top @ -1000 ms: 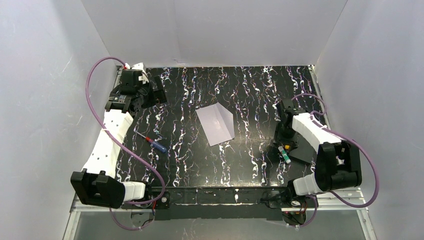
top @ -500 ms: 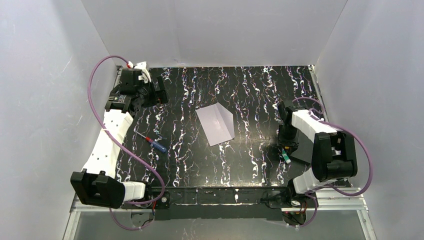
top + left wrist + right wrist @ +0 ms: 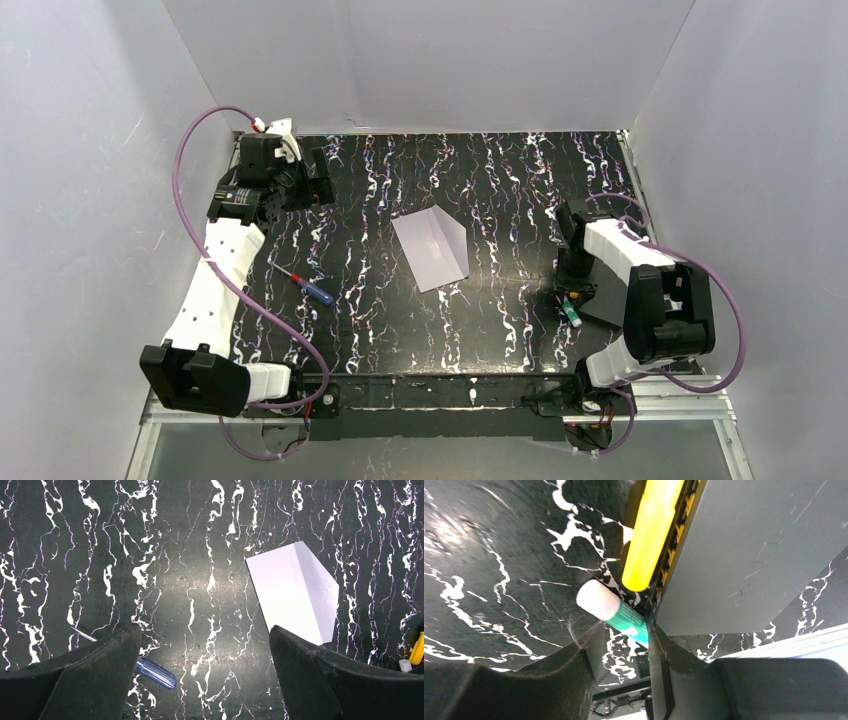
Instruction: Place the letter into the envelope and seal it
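The lavender-grey envelope (image 3: 432, 250) lies flat mid-table with its flap open and also shows in the left wrist view (image 3: 295, 595). The cream-tan letter is not in view. My left gripper (image 3: 318, 182) hangs open and empty at the far left, well above the table (image 3: 205, 630), left of the envelope. My right gripper (image 3: 572, 298) is low at the right side, its jaws narrowly apart (image 3: 624, 627). The green end of a glue stick (image 3: 611, 607) lies at its fingertips, touching the right finger.
A flat black rectangle (image 3: 605, 305) lies under the right gripper, with a yellow tool (image 3: 651, 535) along its edge. A red-and-blue screwdriver (image 3: 308, 287) lies left of the envelope. White walls close in three sides.
My right arm has moved only slightly, and its gripper is still low by the glue stick. My left gripper has hardly moved. The envelope has not moved.
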{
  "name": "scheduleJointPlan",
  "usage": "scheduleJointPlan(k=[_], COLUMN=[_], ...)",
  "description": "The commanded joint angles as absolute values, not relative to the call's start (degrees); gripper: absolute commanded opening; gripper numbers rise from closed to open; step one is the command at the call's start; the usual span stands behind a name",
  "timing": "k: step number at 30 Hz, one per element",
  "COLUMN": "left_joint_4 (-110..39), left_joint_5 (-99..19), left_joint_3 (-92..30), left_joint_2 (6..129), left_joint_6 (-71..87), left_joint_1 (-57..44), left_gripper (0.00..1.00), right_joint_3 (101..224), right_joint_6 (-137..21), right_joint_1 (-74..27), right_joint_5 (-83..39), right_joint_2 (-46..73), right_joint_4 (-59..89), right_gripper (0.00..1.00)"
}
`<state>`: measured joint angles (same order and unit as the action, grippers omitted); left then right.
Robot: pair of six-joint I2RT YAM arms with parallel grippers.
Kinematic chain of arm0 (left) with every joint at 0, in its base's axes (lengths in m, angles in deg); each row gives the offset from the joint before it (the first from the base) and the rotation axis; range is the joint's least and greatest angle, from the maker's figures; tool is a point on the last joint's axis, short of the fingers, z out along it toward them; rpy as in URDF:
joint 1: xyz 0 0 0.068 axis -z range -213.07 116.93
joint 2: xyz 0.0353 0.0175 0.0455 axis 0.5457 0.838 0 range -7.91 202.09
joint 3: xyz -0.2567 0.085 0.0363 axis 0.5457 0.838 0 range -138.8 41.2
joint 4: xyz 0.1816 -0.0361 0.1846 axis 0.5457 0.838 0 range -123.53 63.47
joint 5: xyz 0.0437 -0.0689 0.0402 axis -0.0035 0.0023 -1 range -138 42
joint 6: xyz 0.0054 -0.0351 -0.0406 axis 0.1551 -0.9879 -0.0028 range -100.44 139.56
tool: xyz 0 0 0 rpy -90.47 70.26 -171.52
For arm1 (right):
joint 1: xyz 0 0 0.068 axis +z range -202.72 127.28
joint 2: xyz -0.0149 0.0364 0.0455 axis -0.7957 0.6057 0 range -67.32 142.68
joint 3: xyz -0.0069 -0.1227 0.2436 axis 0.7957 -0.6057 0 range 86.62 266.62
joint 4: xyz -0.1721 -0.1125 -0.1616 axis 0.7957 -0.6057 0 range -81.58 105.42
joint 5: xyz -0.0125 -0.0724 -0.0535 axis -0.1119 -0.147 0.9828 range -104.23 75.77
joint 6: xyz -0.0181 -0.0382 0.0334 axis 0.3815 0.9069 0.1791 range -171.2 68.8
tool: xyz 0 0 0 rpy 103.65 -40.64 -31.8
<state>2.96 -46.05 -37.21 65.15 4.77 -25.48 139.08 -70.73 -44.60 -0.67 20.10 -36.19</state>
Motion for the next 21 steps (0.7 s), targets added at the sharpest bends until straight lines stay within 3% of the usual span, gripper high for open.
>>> scheduleJointPlan(k=[1, 6, 16, 21], left_joint_4=[4.08, 4.09, 4.00, 4.00], left_joint_5=[-46.63, -46.68, -46.33, -46.24], left_joint_3=[-38.26, -38.06, -38.11, -38.15], left_joint_2=[63.90, 64.03, 64.96, 65.22], left_joint_6=[5.41, 5.28, 5.08, 5.01], left_joint_1=[-25.60, -25.60, -25.56, -25.60], left_gripper=[0.98, 0.98, 0.98, 0.98], right_joint_3=[142.21, 145.41, 137.47, 135.98], right_joint_6=[-72.84, -73.01, -72.55, -72.64], right_joint_1=[-44.19, -43.96, -43.93, -44.00], right_joint_5=[0.42, -1.83, -8.58, -5.65], right_joint_2=[16.27, 13.25, 16.70, 18.80], right_joint_4=[-33.46, -35.40, -29.53, -27.93], right_gripper=[0.45, 0.45, 0.52, 0.53])
